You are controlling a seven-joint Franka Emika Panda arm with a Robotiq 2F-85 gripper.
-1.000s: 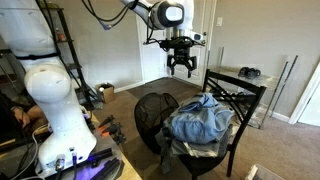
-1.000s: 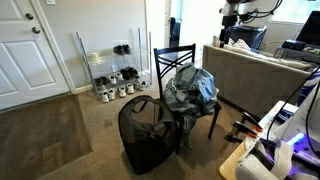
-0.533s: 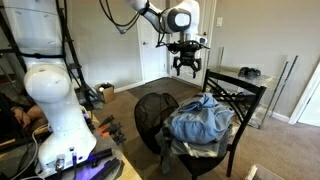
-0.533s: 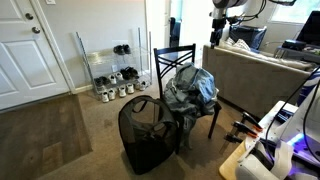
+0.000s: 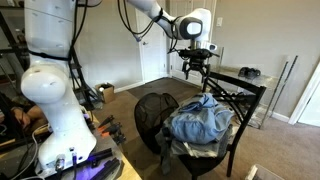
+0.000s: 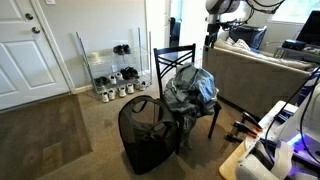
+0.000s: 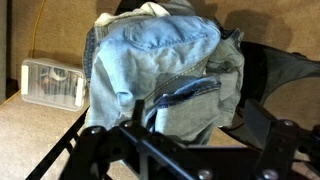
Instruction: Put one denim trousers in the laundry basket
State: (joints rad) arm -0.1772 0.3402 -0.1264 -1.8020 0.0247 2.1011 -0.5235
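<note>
A heap of denim garments (image 5: 200,120) lies on the seat of a black lattice-backed chair (image 5: 240,100); it also shows in the other exterior view (image 6: 190,90) and fills the wrist view (image 7: 160,60). A mid blue fold with a darker seam (image 7: 190,100) lies on the paler pieces; I cannot tell one pair of trousers apart. The round black mesh laundry basket (image 5: 152,118) (image 6: 145,135) stands on the carpet against the chair. My gripper (image 5: 196,70) (image 6: 212,38) (image 7: 200,125) hangs open and empty well above the chair back.
A shoe rack with shoes (image 6: 110,75) stands by a white door (image 6: 20,50). A grey sofa (image 6: 265,75) is behind the chair. The white robot base (image 5: 61,151) is close by. A pale clear box (image 7: 50,82) lies on the carpet.
My gripper has moved sideways through the air toward a spot over the chair back, staying open and empty. The denim heap and basket have not moved.
</note>
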